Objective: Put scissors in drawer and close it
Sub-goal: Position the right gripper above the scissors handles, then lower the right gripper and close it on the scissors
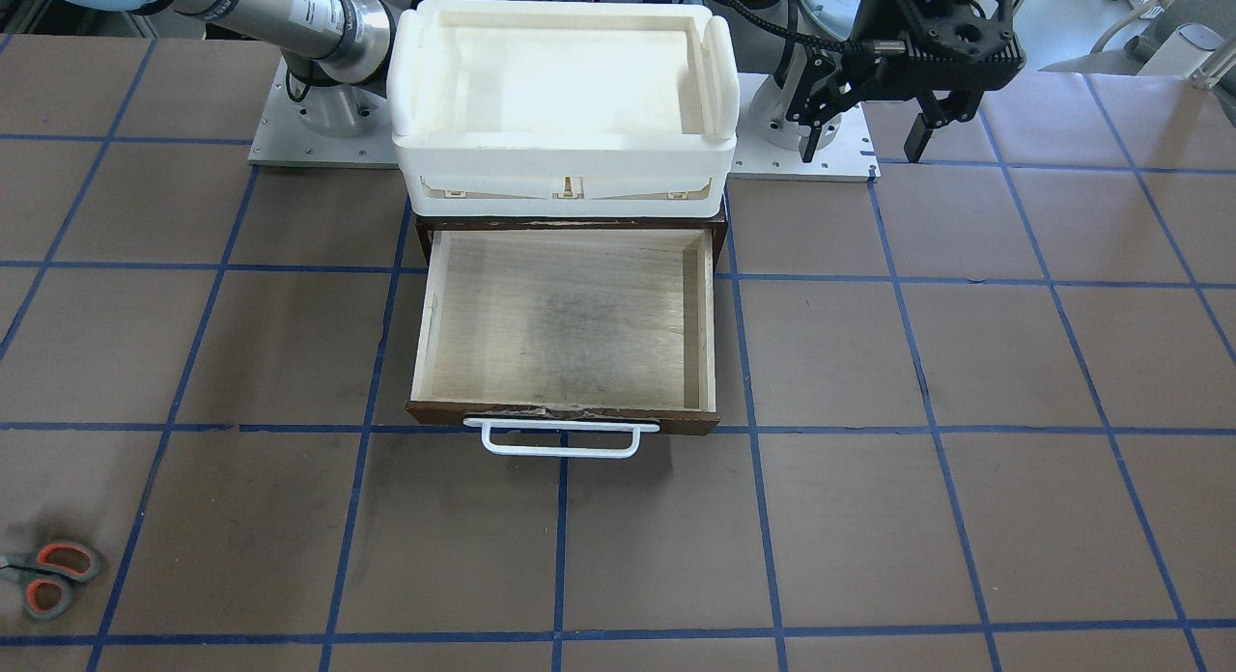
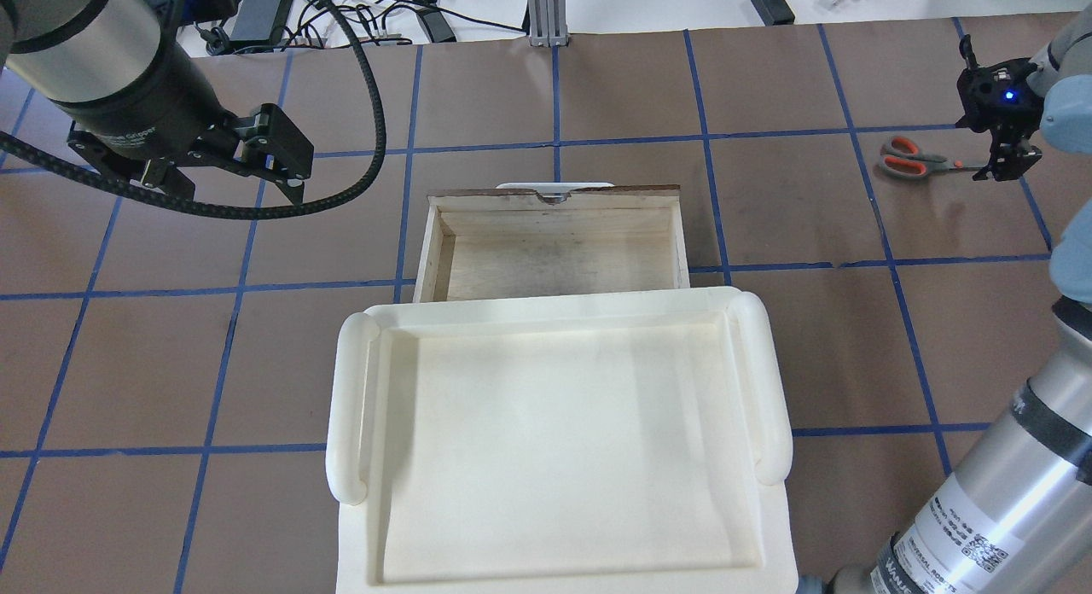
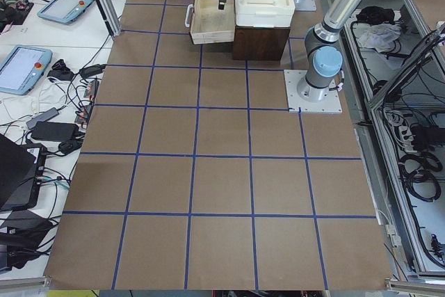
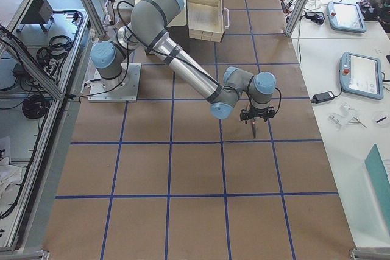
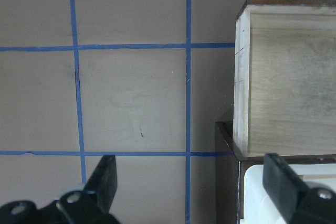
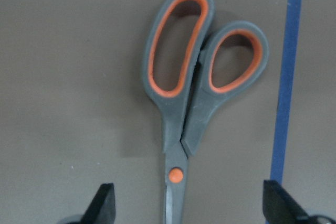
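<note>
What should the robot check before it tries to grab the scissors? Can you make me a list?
1. Right end effector open: ok, it is spread wide.
2. Scissors lined up inside it: ok, the blades run down the middle.
3. Scissors shut and lying flat on the table: ok.
4. Right end effector low enough to pinch them: not yet.
5. Drawer pulled out and empty: ok.
6. Left end effector clear of the drawer: ok, it is open and off to the side.
</note>
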